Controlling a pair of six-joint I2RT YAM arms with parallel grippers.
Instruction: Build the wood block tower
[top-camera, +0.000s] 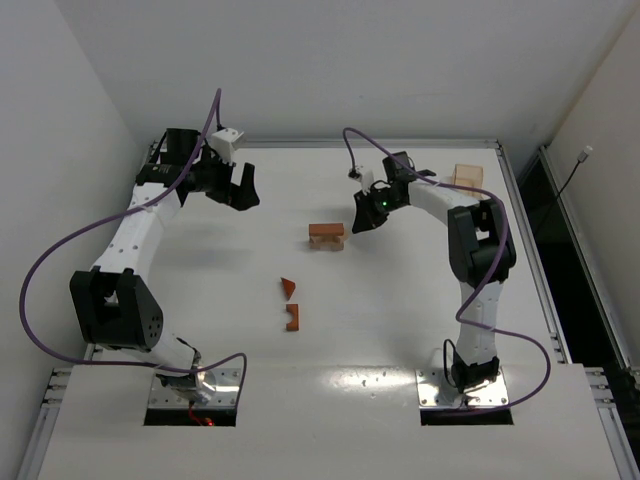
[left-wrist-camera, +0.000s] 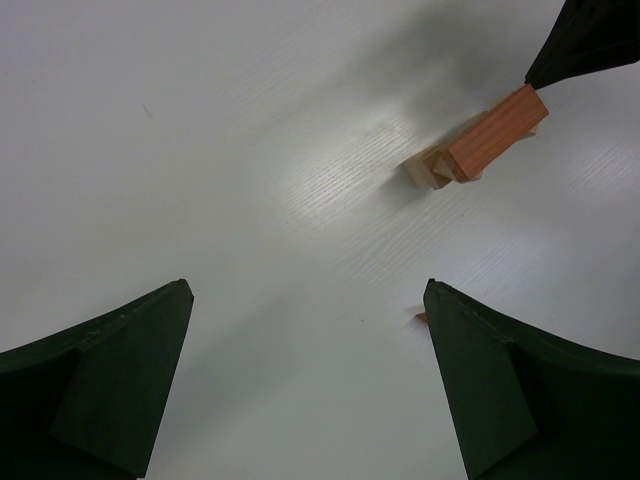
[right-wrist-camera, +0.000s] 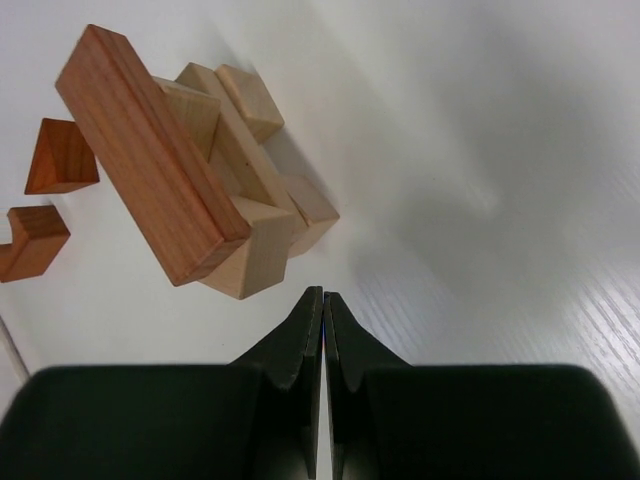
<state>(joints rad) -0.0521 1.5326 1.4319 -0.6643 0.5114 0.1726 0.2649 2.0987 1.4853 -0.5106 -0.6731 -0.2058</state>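
Observation:
The wood block tower (top-camera: 327, 235) stands mid-table: light tan pieces below, a reddish-brown bar on top. It shows in the right wrist view (right-wrist-camera: 190, 170) and in the left wrist view (left-wrist-camera: 480, 145). A reddish-brown triangle (top-camera: 288, 288) and a notched block (top-camera: 293, 318) lie loose nearer the bases; both show in the right wrist view, the triangle (right-wrist-camera: 60, 157) and the notched block (right-wrist-camera: 30, 243). My right gripper (top-camera: 362, 222) is shut and empty, just right of the tower, its tips (right-wrist-camera: 322, 298) apart from it. My left gripper (top-camera: 243, 190) is open and empty, far left of the tower.
A flat light-tan wooden tray (top-camera: 466, 176) lies at the back right, behind the right arm. Purple cables loop over both arms. The table's back edge meets the wall just beyond the grippers.

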